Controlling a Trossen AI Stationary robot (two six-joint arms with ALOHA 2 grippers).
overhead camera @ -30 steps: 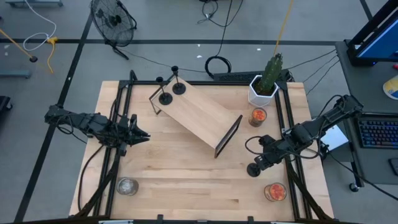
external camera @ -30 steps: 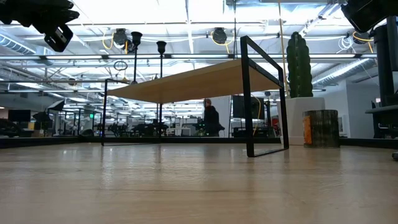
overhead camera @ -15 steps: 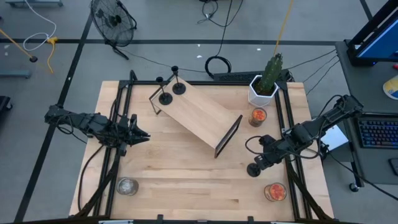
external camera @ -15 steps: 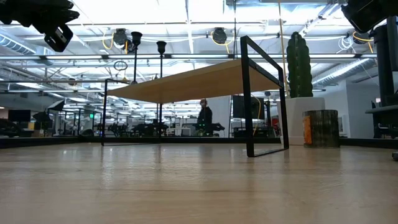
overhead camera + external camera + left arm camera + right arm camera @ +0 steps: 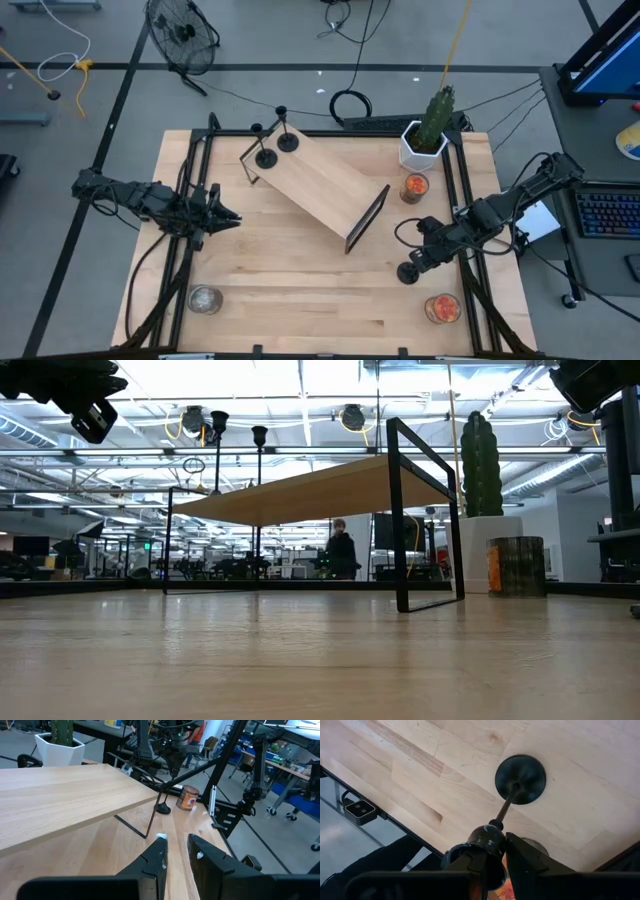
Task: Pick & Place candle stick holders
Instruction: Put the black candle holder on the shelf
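Two black candle stick holders stand on their disc bases at the far left end of a tilted wooden shelf. Their cups also show in the low view. The third holder stands upright at the table's right side. My right gripper is above it, shut on its top. My left gripper hovers at the table's left side, pointing right, empty, with a narrow gap between its fingers. My right gripper pinches the third holder's small cup, at the top of the stem, between its two fingers. The fingers come from above, pointing down along the stem. The holder is upright, and its disc base seems to lie on the table.
A cactus in a white pot stands at the far right. A jar with orange contents is near it, and another is at the near right. A glass jar stands near left. A person is far behind the table.
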